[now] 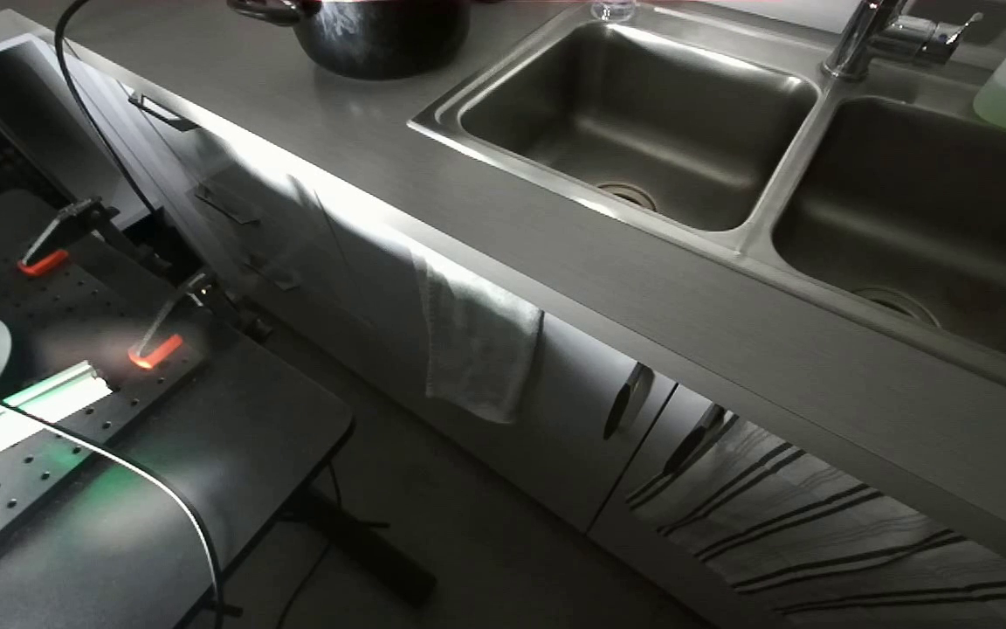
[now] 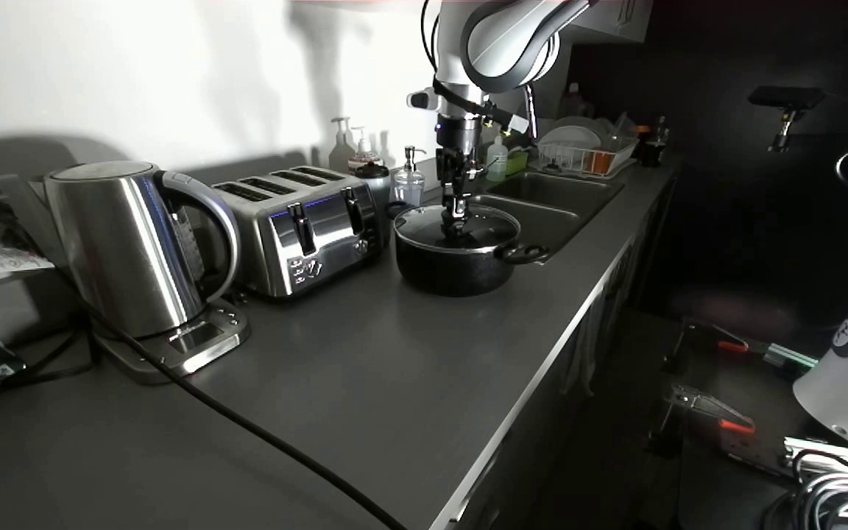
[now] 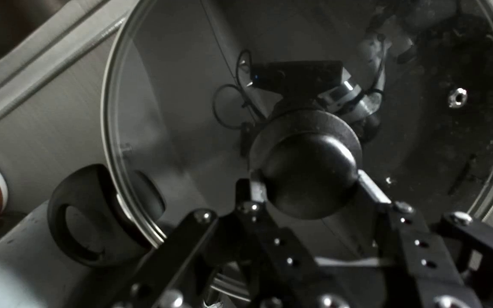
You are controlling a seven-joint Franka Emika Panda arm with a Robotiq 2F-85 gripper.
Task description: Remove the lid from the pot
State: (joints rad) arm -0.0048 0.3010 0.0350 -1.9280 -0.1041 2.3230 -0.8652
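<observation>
Grasping seems in hand, the end effector apparently pinching the lid by its black knob as it sits on the pot, right of the toaster on the bench, so a straight, level lift should follow.

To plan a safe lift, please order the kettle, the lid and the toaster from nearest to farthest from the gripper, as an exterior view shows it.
1. Lid: right under the gripper, on the pot.
2. Toaster: left of the pot in the picture.
3. Kettle: farther left, past the toaster.
</observation>
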